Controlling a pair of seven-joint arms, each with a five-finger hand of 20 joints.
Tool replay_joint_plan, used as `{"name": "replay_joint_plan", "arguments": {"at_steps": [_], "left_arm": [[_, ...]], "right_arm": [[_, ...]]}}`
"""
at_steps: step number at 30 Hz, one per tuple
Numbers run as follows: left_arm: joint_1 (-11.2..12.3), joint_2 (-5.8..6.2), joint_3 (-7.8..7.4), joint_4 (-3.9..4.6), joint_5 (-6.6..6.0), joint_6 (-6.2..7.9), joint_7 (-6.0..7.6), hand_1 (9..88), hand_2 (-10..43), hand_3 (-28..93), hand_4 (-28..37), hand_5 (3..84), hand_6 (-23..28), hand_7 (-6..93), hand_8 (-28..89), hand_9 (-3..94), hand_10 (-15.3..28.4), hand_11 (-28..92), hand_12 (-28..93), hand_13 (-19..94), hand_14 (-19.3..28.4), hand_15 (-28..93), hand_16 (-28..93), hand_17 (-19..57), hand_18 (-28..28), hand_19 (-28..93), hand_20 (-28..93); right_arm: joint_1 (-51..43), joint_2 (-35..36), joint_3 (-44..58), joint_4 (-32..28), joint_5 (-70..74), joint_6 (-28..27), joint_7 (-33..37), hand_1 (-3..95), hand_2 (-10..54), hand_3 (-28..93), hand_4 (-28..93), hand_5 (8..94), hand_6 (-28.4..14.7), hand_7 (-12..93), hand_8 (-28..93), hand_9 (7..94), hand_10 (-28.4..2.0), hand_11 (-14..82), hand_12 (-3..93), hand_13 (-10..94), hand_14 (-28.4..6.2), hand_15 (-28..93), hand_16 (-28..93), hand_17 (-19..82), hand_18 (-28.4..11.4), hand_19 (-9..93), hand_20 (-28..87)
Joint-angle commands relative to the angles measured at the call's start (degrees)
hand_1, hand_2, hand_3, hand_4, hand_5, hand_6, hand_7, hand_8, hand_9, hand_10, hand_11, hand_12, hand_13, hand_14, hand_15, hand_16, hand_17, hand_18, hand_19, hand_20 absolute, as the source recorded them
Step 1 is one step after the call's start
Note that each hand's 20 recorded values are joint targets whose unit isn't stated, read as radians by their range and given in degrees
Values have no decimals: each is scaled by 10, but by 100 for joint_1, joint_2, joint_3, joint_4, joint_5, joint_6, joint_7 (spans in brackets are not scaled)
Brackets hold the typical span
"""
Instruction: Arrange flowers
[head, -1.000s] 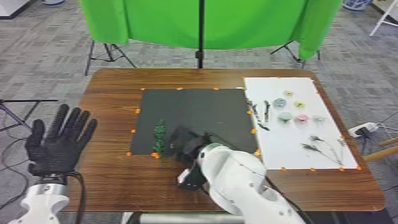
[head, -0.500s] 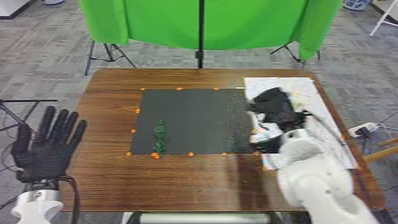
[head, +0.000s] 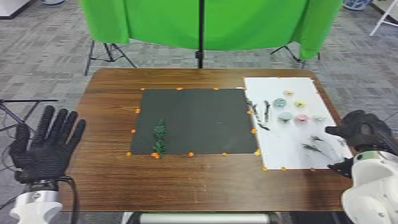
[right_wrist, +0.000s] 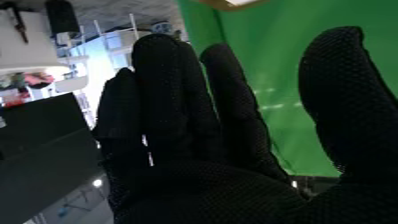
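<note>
Swung right hand (head: 362, 131) from over white sheet (head: 282, 156) out to its right edge. Holding nothing: fingers straight, thumb spread, probably to be ready for the next pick. Left hand (head: 44, 157) also open and empty, off the left edge of the surface (head: 209, 185), likely parked to give the right arm room. Green sprig (head: 160, 137) laid lengthwise at the left of black sheet (head: 204, 117), probably to leave space beside it for more. Flower heads (head: 285, 116), twigs (head: 266, 111) and dried stems (head: 313, 148) spread out on white sheet, likely for easy single grabs. Next: pick one, carry over to black sheet.
</note>
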Motion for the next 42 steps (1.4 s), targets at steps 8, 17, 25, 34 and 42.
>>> {"name": "replay_joint_plan", "arguments": {"at_steps": [8,17,25,34,42], "left_arm": [[118,-11,43,-88,129,256,1,278,120,739,-283,425,88,63,-80,384,153,128,89,272,134,203,-63,-54,112,270,96],[84,-10,144,-92,97,284,19,279,121,738,-283,425,87,63,-80,385,153,130,89,271,133,204,-64,-54,113,271,96],[132,-27,132,-104,71,294,17,279,122,739,-283,427,87,66,-81,388,154,133,88,276,134,211,-65,-53,114,275,96],[191,-27,119,-120,65,250,22,280,122,740,-283,428,88,66,-81,388,154,134,87,276,135,209,-65,-52,114,274,96],[145,5,110,-103,85,224,-46,279,122,742,-283,427,87,65,-80,389,154,132,87,276,135,207,-64,-51,113,272,96]], "right_arm": [[-439,-163,-251,276,-891,-350,135,402,-95,748,-283,565,-76,217,-142,550,-194,230,166,533,-164,692,183,283,-244,908,271],[62,-93,-854,1001,-938,711,113,458,-95,732,-283,652,-42,307,-113,659,-171,279,176,592,-149,694,200,314,-235,917,291],[21,-76,-882,855,-935,1052,260,546,-95,730,-283,707,-30,504,36,802,-129,222,413,670,-134,717,248,358,-239,931,325],[309,34,-1058,172,-389,1444,471,525,-95,796,-283,711,-30,521,62,807,-131,254,434,687,-132,732,265,381,-246,932,383],[1162,29,-1741,-161,-16,1602,347,514,-95,808,-263,715,-32,526,79,802,-135,288,448,696,-134,742,268,391,-250,932,421]]}}
